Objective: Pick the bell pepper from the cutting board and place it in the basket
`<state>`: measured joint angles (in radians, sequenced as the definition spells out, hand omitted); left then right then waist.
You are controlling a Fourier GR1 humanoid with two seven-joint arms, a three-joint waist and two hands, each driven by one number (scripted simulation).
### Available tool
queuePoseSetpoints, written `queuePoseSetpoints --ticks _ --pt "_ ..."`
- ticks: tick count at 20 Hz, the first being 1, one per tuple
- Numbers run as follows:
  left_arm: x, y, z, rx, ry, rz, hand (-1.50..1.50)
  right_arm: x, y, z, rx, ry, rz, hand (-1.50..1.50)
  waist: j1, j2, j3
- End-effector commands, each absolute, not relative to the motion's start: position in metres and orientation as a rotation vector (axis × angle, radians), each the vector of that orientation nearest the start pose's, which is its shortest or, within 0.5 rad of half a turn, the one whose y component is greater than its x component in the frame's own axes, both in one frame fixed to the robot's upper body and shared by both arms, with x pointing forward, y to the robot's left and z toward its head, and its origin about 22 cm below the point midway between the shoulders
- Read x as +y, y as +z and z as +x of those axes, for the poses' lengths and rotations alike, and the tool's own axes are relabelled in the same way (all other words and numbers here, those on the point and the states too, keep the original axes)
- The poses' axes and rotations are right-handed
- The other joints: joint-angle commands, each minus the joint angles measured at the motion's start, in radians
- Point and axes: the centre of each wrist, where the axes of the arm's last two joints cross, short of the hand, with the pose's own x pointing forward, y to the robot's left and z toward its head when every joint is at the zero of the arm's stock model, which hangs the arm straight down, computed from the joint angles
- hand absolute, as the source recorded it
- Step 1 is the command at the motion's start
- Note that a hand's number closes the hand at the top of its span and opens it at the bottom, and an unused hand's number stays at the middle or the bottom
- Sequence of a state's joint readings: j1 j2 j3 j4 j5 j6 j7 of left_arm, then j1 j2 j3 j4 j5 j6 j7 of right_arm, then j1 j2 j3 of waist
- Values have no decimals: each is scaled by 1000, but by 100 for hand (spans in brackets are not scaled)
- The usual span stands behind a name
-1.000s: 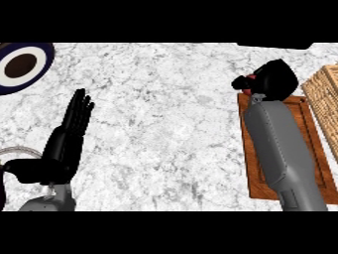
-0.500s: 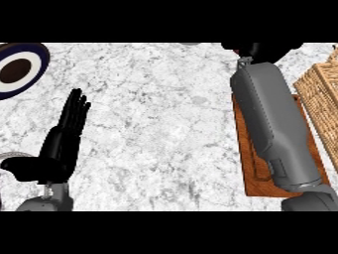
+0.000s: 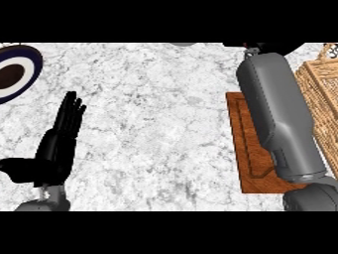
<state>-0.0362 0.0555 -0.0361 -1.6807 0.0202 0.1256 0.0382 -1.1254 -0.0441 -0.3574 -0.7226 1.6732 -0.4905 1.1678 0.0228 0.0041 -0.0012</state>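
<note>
head view: the black left hand (image 3: 51,149) stands at the lower left of the frame, fingers straight and pointing up, holding nothing. the grey right forearm (image 3: 277,114) lies up the right side, over the brown wooden cutting board (image 3: 246,149), just left of the woven wicker basket (image 3: 332,94). the right hand (image 3: 283,47) is a black sliver at the upper edge; whether it holds anything cannot be told. the bell pepper cannot be seen. a dark blue and white round plate (image 3: 7,74) sits upper left

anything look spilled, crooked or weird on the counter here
Nothing spilled or askew: the cutting board lies flat beside the basket. One oddity: no bell pepper shows, though the right forearm covers much of the board and may hide it.
</note>
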Motion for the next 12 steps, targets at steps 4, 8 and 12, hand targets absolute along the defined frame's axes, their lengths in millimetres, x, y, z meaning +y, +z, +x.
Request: queuePoseSetpoints --ticks 4,8,12 --pt "235 36 243 -1671 70 94 0 -167 169 453 -703 -203 -1644 150 -29 -10 0" --pt "245 39 243 -1654 52 93 0 -193 163 441 -756 -245 -1627 150 -36 -12 1" --pt "232 29 235 -1664 52 85 0 -203 158 437 -705 -278 -1641 150 -21 -6 1"
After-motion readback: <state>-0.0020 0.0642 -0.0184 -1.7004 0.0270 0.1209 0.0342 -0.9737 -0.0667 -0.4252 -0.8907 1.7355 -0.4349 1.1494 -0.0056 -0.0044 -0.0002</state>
